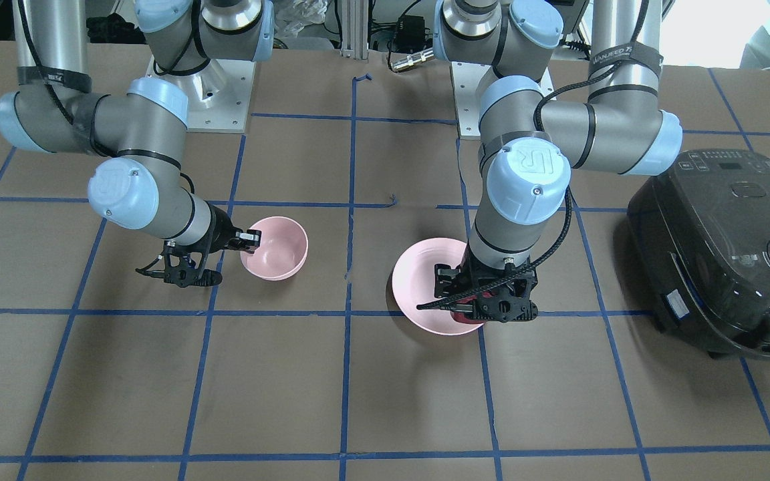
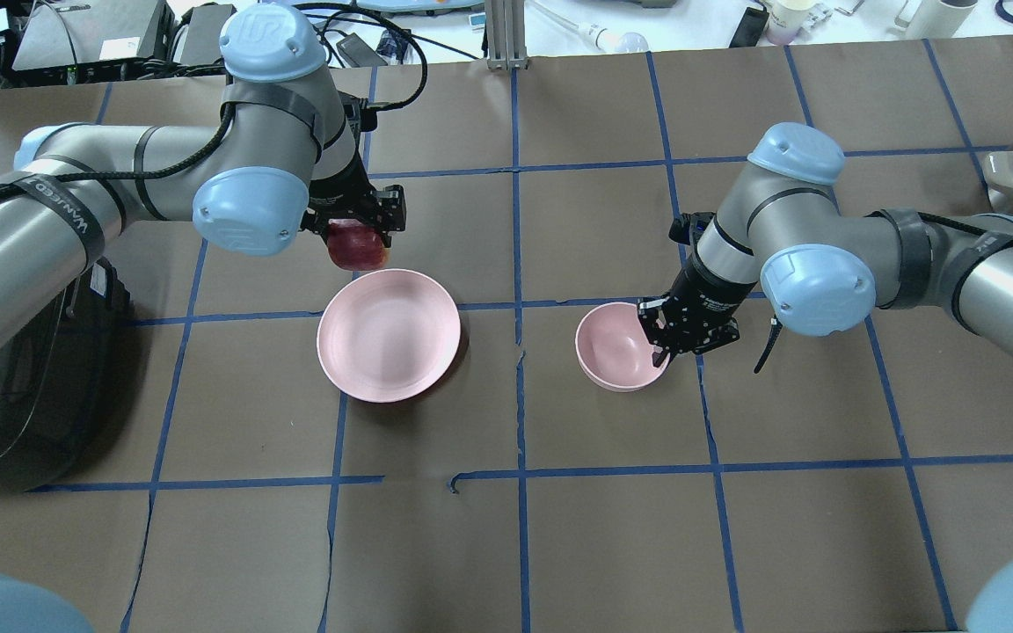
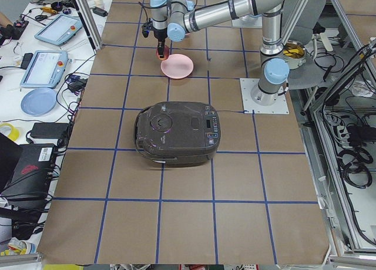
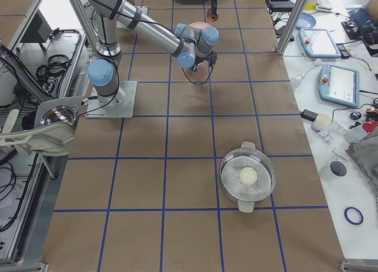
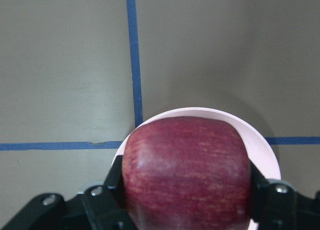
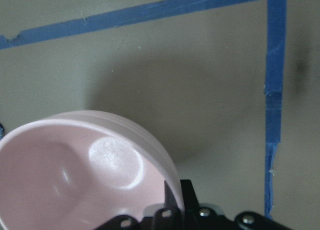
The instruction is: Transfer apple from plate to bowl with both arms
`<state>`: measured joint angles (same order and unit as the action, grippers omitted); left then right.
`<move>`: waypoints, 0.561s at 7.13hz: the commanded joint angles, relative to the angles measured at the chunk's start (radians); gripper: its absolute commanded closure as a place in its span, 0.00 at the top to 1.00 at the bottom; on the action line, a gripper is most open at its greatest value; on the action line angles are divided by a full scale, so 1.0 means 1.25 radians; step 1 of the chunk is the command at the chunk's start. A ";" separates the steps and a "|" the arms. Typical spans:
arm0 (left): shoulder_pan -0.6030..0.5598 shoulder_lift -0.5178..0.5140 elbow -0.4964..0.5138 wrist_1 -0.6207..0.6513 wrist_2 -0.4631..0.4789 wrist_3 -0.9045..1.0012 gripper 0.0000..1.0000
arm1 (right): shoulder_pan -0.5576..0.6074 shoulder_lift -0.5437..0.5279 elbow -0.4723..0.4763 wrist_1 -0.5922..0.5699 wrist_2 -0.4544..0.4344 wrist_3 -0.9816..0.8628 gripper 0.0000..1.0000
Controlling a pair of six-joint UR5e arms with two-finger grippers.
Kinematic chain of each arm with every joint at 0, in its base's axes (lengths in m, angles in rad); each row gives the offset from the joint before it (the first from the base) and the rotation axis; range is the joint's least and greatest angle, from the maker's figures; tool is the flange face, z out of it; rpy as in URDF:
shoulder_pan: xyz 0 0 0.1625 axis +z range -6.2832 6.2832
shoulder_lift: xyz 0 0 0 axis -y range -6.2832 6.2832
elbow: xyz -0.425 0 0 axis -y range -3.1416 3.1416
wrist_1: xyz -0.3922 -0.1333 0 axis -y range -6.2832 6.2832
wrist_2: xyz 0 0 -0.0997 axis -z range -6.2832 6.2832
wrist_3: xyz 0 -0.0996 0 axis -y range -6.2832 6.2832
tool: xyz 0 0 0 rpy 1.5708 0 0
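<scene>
My left gripper [image 2: 357, 236] is shut on the dark red apple [image 2: 355, 248] and holds it lifted over the far rim of the wide pink plate [image 2: 388, 336]. In the left wrist view the apple [image 5: 187, 170] fills the space between the fingers, with the plate [image 5: 262, 142] below it. My right gripper [image 2: 660, 347] is shut on the right-hand rim of the small deep pink bowl [image 2: 614, 349], which stands empty on the table. The right wrist view shows the bowl [image 6: 75, 165] with its rim pinched between both fingers.
A black rice cooker [image 1: 726, 254] stands at the table end on my left, beside the left arm. A steel pot [image 4: 248, 177] with a pale round thing in it sits at the far right end. Brown paper with blue tape lines covers the table.
</scene>
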<state>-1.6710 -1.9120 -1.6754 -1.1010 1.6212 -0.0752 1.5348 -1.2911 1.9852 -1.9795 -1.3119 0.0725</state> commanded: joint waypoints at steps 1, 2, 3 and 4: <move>0.000 -0.004 0.000 0.000 0.005 0.001 0.00 | 0.001 0.006 0.002 -0.006 -0.006 0.001 0.33; -0.008 -0.010 -0.006 0.001 0.001 -0.017 0.00 | -0.001 0.000 0.006 -0.004 -0.005 0.003 0.69; -0.024 -0.004 -0.006 0.000 -0.001 -0.054 0.00 | -0.001 -0.008 0.004 -0.006 -0.006 0.009 1.00; -0.053 0.000 -0.005 0.000 -0.008 -0.092 0.00 | -0.002 -0.026 -0.010 0.000 -0.023 0.012 1.00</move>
<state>-1.7030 -1.9174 -1.6814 -1.1010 1.6190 -0.1379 1.5337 -1.3028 1.9857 -1.9844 -1.3242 0.0823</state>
